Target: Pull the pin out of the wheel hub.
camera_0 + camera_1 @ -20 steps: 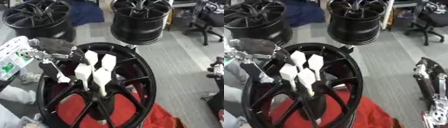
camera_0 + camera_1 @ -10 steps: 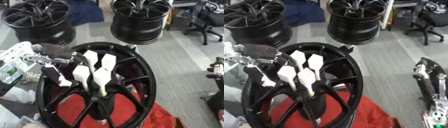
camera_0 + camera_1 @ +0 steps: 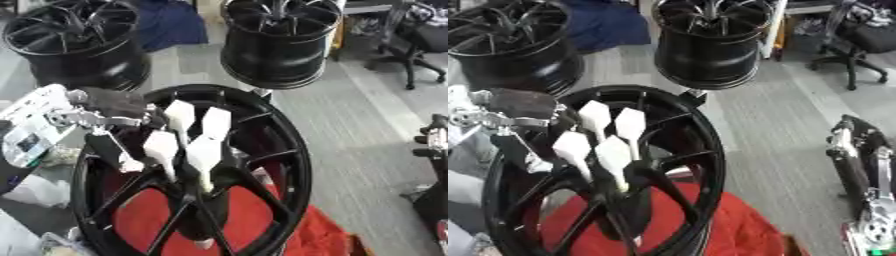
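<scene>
A big black wheel (image 3: 289,150) stands in front of me over a red cloth (image 3: 254,225). Several white wedge-shaped pins (image 3: 203,156) stick up out of its hub in a tight cluster. My left hand (image 3: 109,106) hangs over the rim's upper left, its fingers right at the nearest pin (image 3: 179,116). A dark bar with a white end (image 3: 131,164) shows below the hand; it is the hand's own lower finger. My right hand (image 3: 857,160) rests idle at the right edge, fingers straight, away from the wheel.
Two more black wheels stand behind: one at the back left (image 3: 74,45), one at the back middle (image 3: 280,40). A person's legs in pale jeans are at the left. An office chair (image 3: 420,40) is at the back right. Grey floor lies to the right.
My left hand has come down a little, still beside the cluster of pins. The pins and the right hand have kept their places.
</scene>
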